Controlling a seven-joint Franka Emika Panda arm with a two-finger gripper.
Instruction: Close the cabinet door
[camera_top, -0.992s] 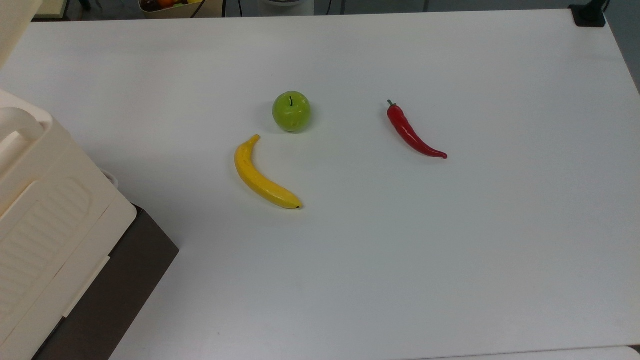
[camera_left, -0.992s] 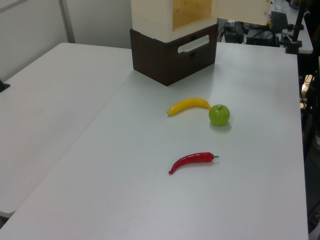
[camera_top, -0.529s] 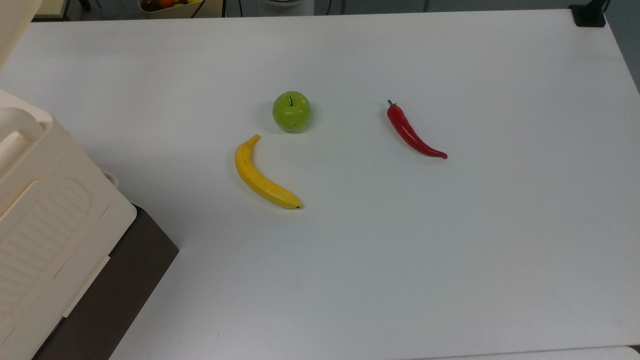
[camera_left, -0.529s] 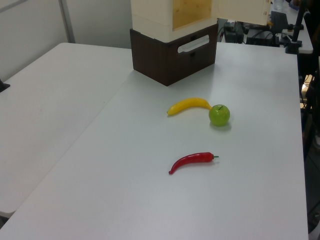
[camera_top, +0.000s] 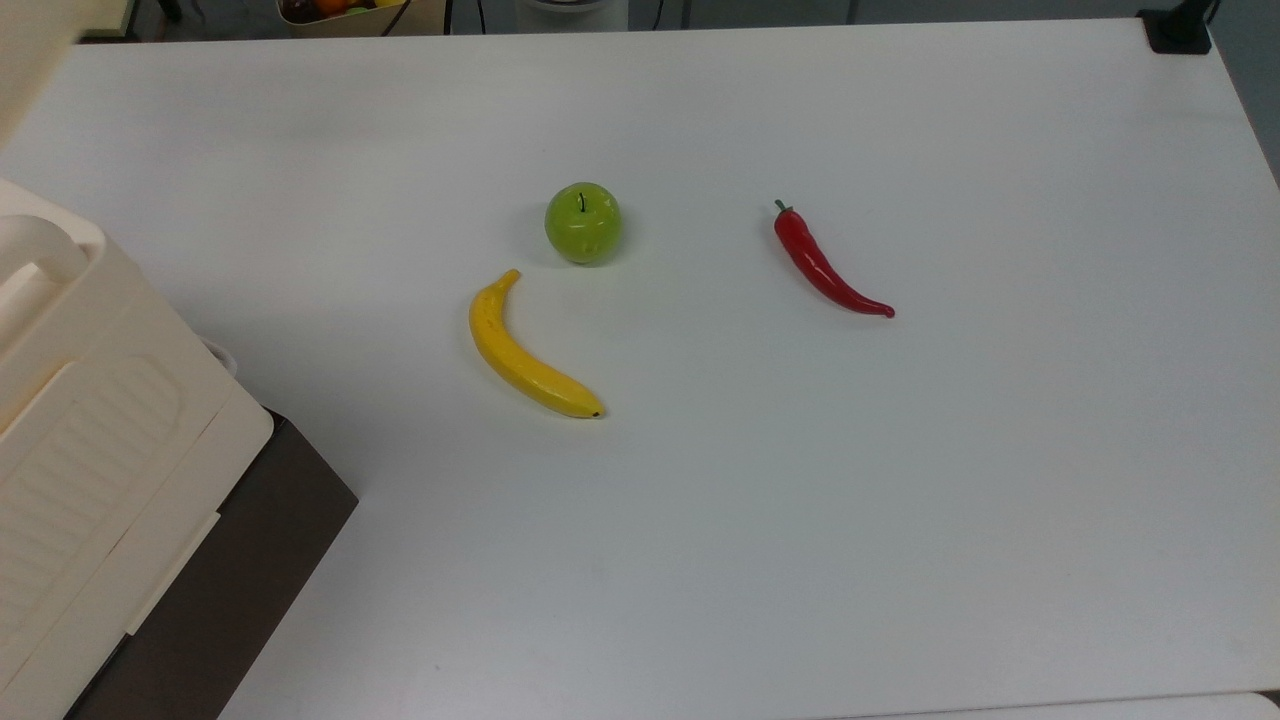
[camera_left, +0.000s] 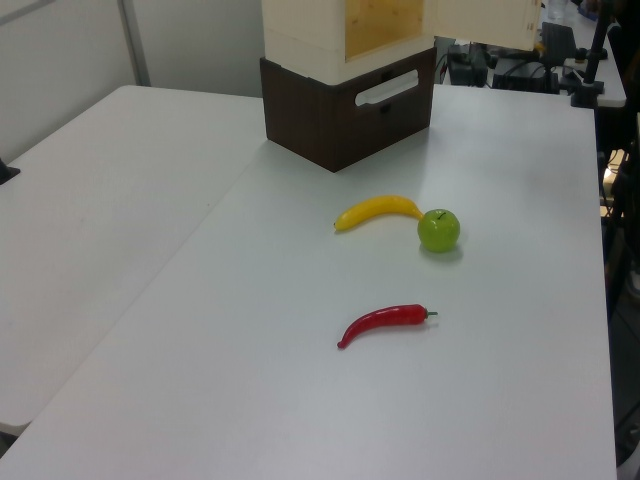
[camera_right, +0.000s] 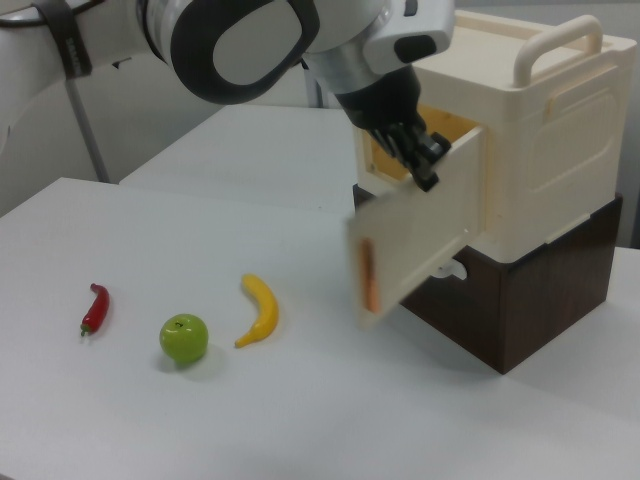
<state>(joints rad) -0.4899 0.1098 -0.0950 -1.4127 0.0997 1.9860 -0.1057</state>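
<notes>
— Where's the cabinet door (camera_right: 415, 235) now?

— Swung out from the front of the cabinet (camera_right: 530, 130), which sits on a dark brown base at a far corner of the desk (camera_top: 900, 500). In the right view the gripper (camera_right: 425, 158) is up against the door's top edge; whether its fingers are parted or shut, I cannot tell.

— How would it handle?

— I'd guess light, stiff and smooth, turning on its hinge. A flat push on the outer face near the free edge should serve better than a pinch, which might slip.

— Do the other views add anything?

— The left view looks into the opening, a warm wood colour inside, with the door (camera_left: 480, 22) at its right. The top view lays out the banana (camera_top: 522, 355), apple (camera_top: 583, 222) and chilli (camera_top: 825, 265) mid-desk, well apart from the cabinet (camera_top: 90, 440)
</notes>
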